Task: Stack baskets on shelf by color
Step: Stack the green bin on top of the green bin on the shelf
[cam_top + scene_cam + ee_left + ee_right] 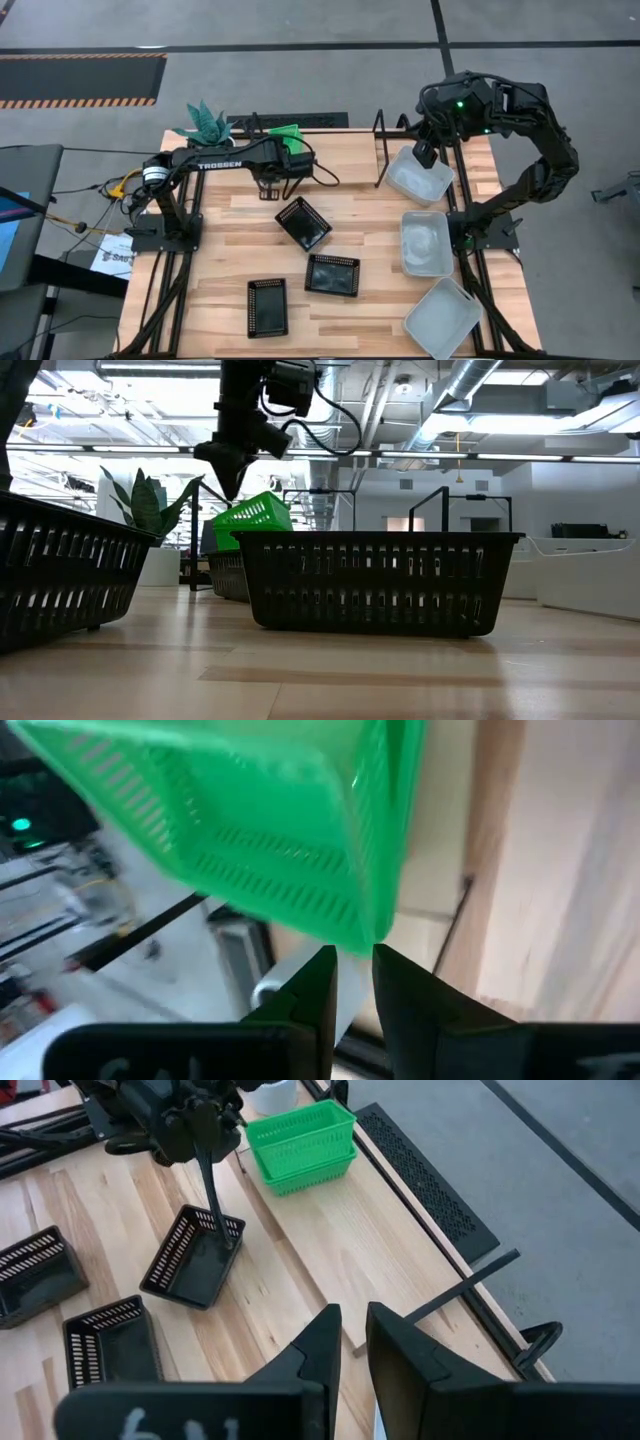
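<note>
1. The green stack sits nested on the shelf, at about 12 o'clock on the table.
2. The left gripper hangs right at a corner of the green stack. Its fingers stand narrowly apart and nothing is seen between them.
3. Three black baskets lie apart on the table, from the centre down toward 6 o'clock. All are upright and empty.
4. Three white baskets are strung along the 3 o'clock edge, from 2 down to 5 o'clock.
5. The right gripper is held over the 2 o'clock white basket, by the shelf's end loop. Only a narrow gap shows, with nothing seen between the tips.
6. The baskets are judged light, thin-walled plastic that is stiff enough to lift by one wall but likely to tilt when pinched at one side.
7. A hold on the middle of a long rim is advised, with one finger inside and one outside.
8. The black mesh should give the pads some bite, while the smooth white walls are judged more slippery.
9. Nested baskets may bind or rock, so a level set-down is called for.
</note>
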Tool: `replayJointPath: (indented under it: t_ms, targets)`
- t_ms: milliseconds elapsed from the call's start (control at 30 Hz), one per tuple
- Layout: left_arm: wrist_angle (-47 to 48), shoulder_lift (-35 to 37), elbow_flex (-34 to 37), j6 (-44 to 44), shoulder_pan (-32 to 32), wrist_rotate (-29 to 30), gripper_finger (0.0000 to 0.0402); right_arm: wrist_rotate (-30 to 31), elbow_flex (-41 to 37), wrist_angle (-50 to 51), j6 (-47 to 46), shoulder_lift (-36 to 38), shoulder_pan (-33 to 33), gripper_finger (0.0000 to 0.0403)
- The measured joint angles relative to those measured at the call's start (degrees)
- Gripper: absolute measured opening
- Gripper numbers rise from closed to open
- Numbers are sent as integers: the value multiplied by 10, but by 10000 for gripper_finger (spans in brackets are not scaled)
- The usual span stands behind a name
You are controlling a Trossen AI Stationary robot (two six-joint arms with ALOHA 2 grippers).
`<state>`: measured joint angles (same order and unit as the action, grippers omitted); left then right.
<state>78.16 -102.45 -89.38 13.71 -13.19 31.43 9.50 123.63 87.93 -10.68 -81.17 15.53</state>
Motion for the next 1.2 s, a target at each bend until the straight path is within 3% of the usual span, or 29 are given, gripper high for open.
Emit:
replayJointPath:
  t_ms: [100, 367, 600, 800, 1067, 1200]
  targets:
    - [-27, 0, 0, -11, 0, -33, 57, 0, -7, 3, -11, 0, 0, 78]
    - [-53, 0, 0, -15, -1, -42, 56, -4, -29, 19, -23, 0, -1, 78]
    - [-94, 0, 0, -41, -22, -178, 56, -4, -30, 20, -30, 0, -1, 78]
    - [-117, 10, 0, -59, -30, -163, 62, -4, -30, 20, -30, 0, -13, 78]
    - [-132, 49, 0, -62, -47, -181, 136, -4, -30, 20, -30, 0, -42, 78]
    - [-134, 67, 0, -63, -60, -224, 185, -5, -30, 20, -30, 0, -52, 78]
